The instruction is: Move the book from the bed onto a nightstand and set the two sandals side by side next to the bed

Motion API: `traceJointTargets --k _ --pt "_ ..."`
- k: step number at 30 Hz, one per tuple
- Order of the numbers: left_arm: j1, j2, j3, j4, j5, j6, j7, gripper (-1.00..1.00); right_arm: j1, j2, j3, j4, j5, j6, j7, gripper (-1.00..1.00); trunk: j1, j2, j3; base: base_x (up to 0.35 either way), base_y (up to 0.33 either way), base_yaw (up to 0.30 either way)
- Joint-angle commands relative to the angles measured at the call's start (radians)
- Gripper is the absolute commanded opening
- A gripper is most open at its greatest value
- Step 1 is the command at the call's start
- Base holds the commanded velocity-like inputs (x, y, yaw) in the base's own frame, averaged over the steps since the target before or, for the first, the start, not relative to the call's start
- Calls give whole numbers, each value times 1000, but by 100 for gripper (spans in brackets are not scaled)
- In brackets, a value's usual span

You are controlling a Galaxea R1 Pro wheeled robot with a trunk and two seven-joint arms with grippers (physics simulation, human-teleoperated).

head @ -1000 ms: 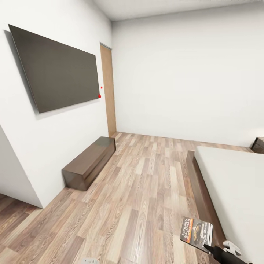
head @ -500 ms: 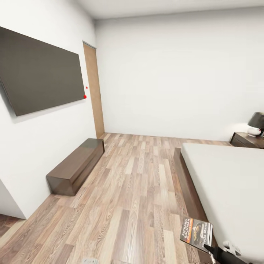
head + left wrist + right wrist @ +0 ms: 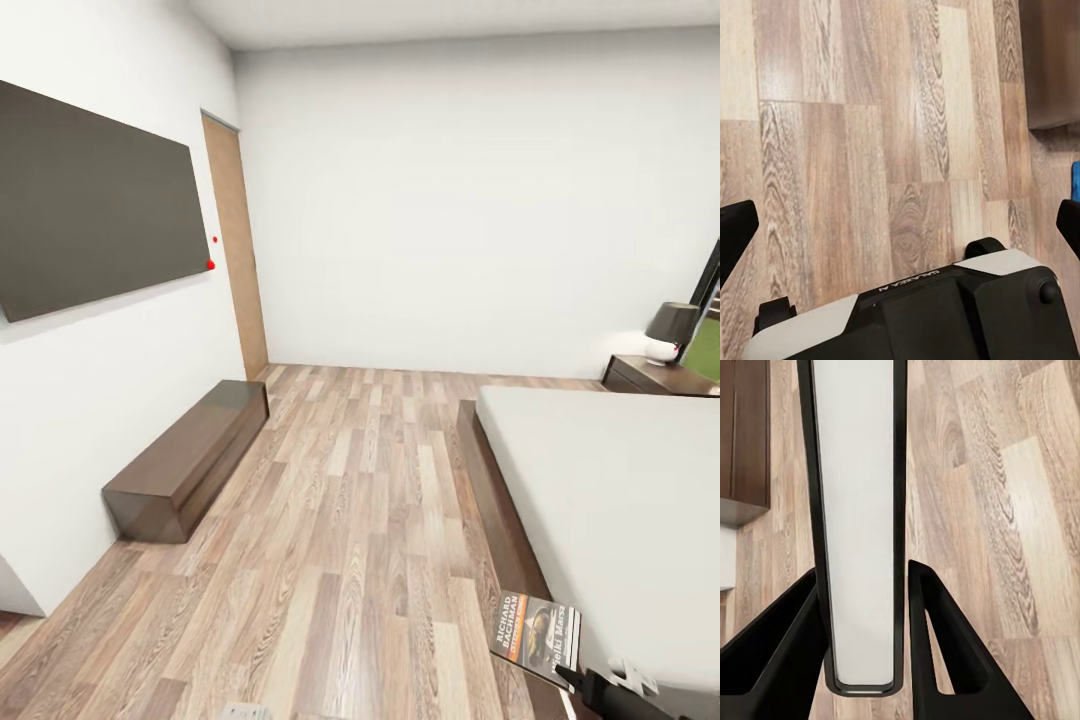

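Note:
My right gripper (image 3: 572,678) is low at the right of the head view, shut on the book (image 3: 535,631). The book is held above the floor beside the bed's dark frame, cover toward the head camera, showing white lettering and an orange band. In the right wrist view the book (image 3: 859,495) stands edge-on, pinched between the two black fingers (image 3: 791,652). The bed (image 3: 610,490) with its bare off-white mattress lies to the right. A nightstand (image 3: 640,374) stands past its far end. My left gripper (image 3: 900,225) is open over bare floor. A bright blue sliver (image 3: 1075,180) may be a sandal.
A lamp with a dark shade (image 3: 669,331) sits on the nightstand. A low dark cabinet (image 3: 185,462) runs along the left wall under a wall screen (image 3: 90,200), with a wooden door (image 3: 236,255) beyond. Wood-plank floor (image 3: 370,520) stretches between cabinet and bed.
The camera has swung to the right, so the screen and low cabinet slid left while the nightstand and lamp came into view. The book stays held in my right gripper.

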Motion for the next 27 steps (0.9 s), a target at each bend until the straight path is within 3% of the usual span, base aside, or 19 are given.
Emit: traceJointTargets --k 1,20,27 --pt "-1 0 -9 1 7 -4 -3 100 -1 0 -3 0 -7 11 3 -100 1 -2 -2 0 0 -6" --pt "-1 0 -9 1 7 -4 -3 100 -1 0 -3 1 -7 11 0 -100 1 -2 -2 2 0 -1" --pt "-1 -1 -9 1 7 -3 -3 100 -1 0 -2 1 -7 11 -1 -100 1 -2 -2 219 0 0"
